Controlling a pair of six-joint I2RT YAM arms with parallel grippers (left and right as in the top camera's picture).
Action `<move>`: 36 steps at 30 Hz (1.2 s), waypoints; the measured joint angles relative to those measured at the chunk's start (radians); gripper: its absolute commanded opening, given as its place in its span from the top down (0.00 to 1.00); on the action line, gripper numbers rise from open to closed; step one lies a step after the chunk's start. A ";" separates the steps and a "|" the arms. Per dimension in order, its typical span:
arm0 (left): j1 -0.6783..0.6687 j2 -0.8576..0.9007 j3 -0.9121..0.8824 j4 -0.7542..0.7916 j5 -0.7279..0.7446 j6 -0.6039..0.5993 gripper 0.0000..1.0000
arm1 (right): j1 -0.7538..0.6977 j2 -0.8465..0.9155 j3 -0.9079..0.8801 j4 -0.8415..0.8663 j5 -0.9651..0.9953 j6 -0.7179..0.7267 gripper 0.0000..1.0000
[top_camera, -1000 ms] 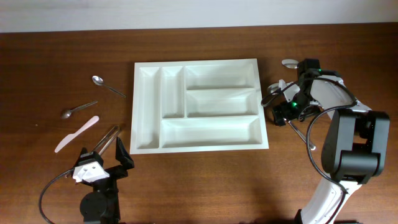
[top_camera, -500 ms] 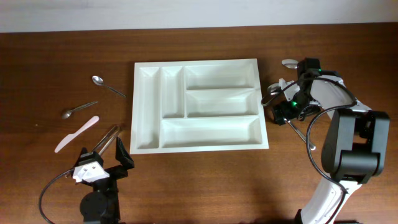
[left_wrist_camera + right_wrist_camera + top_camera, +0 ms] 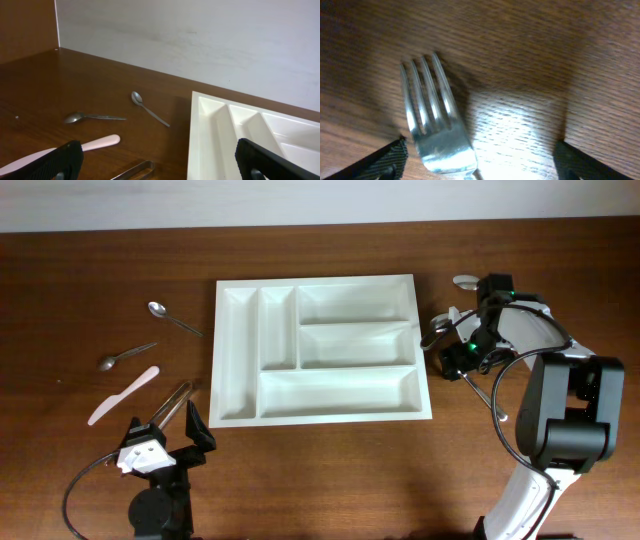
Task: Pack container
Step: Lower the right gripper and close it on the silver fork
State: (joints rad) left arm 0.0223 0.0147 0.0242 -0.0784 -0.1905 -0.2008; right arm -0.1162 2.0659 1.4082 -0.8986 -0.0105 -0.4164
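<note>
The white five-compartment container (image 3: 238, 350) lies mid-table with nothing in it; its left end shows in the left wrist view (image 3: 210, 130). My right gripper (image 3: 452, 363) is low over the table just right of the container. In the right wrist view it (image 3: 480, 165) is open, with a metal fork (image 3: 432, 125) lying on the wood between its fingertips, nearer the left finger (image 3: 387, 160). My left gripper (image 3: 165, 428) is open and empty at the front left, near the metal tongs (image 3: 172, 402), which also show in the left wrist view (image 3: 137, 170).
Left of the container lie two metal spoons (image 3: 172, 318) (image 3: 125, 357) and a pink knife (image 3: 122, 395). Right of it are another spoon (image 3: 466, 281), a white utensil (image 3: 452, 317) and a metal handle (image 3: 490, 400). A pale wall stands behind the table.
</note>
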 measured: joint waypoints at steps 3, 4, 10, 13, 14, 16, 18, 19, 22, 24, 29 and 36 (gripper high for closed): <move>0.000 0.000 0.000 0.000 0.000 0.000 0.01 | 0.000 0.000 0.000 0.002 0.003 -0.002 0.20; 0.000 0.000 0.000 0.000 0.000 0.000 0.01 | 0.000 0.000 0.000 0.002 0.003 -0.001 0.21; 0.000 0.000 0.000 0.000 0.000 0.000 0.01 | 0.000 0.001 0.000 -0.001 0.004 -0.003 0.38; 0.000 0.000 0.000 0.000 0.000 0.000 0.01 | 0.000 0.001 0.000 -0.005 0.004 -0.002 0.42; 0.000 0.000 0.000 0.000 0.000 0.000 0.01 | 0.000 0.001 0.000 -0.006 0.003 -0.002 0.44; 0.000 0.000 0.000 0.000 0.000 0.000 0.01 | 0.000 0.001 0.000 -0.007 0.003 -0.001 0.48; 0.000 0.000 0.000 0.000 0.000 0.000 0.01 | 0.000 0.001 0.000 -0.009 0.003 -0.002 0.54; 0.000 0.000 0.000 0.000 0.000 0.000 0.01 | 0.000 0.001 0.000 -0.010 0.003 0.000 0.56; 0.000 0.000 0.000 0.000 0.000 0.000 0.01 | 0.000 0.001 0.000 -0.013 0.002 0.000 0.58; 0.000 0.000 0.000 0.000 0.000 0.000 0.01 | 0.000 0.001 0.000 -0.013 0.002 0.000 0.62; 0.000 0.000 0.000 0.000 0.000 0.000 0.01 | -0.001 0.001 0.001 -0.016 -0.002 0.005 0.73; 0.000 0.000 0.000 0.000 0.000 0.000 0.01 | -0.001 0.002 0.001 -0.022 -0.016 0.016 0.94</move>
State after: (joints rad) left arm 0.0223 0.0147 0.0242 -0.0784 -0.1905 -0.2008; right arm -0.1173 2.0678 1.4090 -0.9203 -0.0265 -0.4000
